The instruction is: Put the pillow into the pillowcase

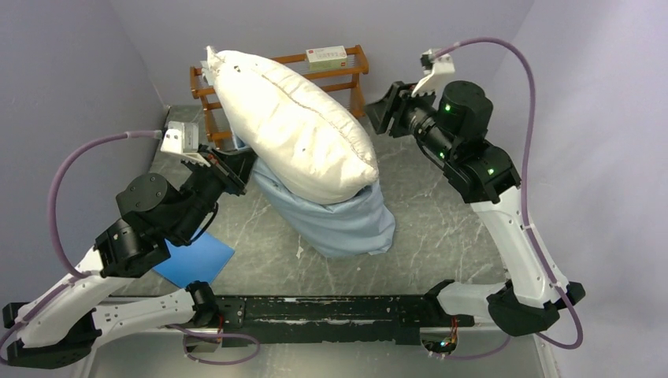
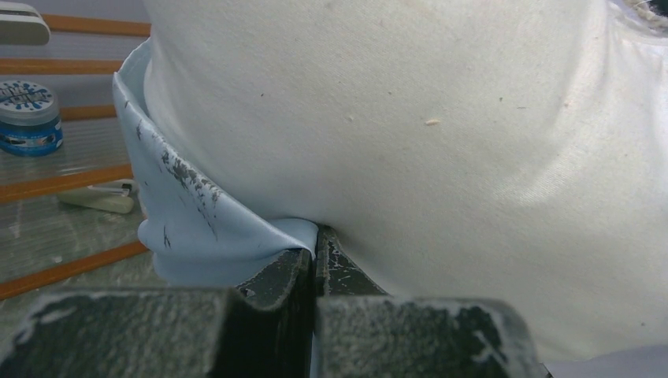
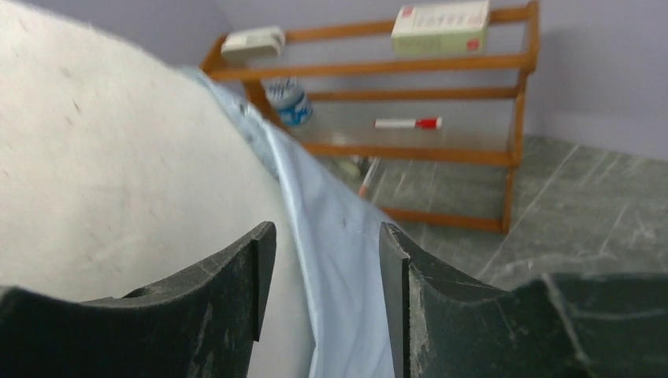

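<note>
The left jaws are pinched shut on the hem of the pillowcase (image 1: 346,224), while the right jaws stand apart, empty, facing the opposite hem. The pillow (image 1: 291,126) stands tilted on the bench (image 1: 441,228) with only its lower end in the sack. Both are light and soft; the thin hem, likely slippery, seems the place to grip and draw upward.

My top camera looks down from behind my arm bases (image 1: 520,303), which sit along the lower frame. Both my wrist cameras sit very close to the pillow (image 2: 410,142), each catching the wooden shelf (image 3: 441,63) behind it.
</note>
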Controlling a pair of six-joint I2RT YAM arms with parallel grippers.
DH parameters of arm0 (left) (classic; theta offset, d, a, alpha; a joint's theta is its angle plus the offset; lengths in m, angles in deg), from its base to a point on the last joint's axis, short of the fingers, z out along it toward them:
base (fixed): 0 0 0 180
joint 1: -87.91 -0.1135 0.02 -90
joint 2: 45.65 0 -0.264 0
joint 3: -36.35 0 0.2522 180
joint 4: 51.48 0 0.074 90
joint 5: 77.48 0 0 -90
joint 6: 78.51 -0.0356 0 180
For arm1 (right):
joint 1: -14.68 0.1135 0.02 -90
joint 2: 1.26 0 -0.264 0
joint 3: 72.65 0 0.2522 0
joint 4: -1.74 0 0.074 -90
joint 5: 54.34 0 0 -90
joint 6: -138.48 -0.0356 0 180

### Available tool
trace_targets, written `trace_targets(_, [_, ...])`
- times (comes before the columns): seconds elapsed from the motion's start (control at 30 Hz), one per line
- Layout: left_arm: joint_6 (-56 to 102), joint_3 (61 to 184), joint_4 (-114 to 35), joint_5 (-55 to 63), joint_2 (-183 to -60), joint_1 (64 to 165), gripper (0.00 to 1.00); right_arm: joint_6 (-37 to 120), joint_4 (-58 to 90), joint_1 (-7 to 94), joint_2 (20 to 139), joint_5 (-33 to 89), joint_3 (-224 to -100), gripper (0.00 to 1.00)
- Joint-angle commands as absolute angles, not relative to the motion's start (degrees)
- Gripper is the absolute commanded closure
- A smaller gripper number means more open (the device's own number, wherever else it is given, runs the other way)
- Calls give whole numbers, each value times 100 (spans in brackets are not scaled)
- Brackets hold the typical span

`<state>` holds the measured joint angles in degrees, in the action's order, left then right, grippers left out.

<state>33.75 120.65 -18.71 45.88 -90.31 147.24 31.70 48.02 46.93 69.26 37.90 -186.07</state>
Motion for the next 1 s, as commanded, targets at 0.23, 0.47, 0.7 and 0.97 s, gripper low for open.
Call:
trace_targets(0.23, [3324,12264,-2046,4499,-9238,14716,95,3896,6209,4686,7017,2754,-18686,41])
trace_targets(0.47, [3367,12328,-2039,4417,-9319,14723,95,3932,6378,4686,7121,2888,-18651,44])
trace_targets(0.7, [3402,12323,-2019,4390,-9353,14716,95,3971,6453,4686,7202,3226,-18711,46])
trace_targets(0.97, [3355,12357,-2031,4390,-9358,14719,95,3875,6163,4685,7166,3005,-18462,48])
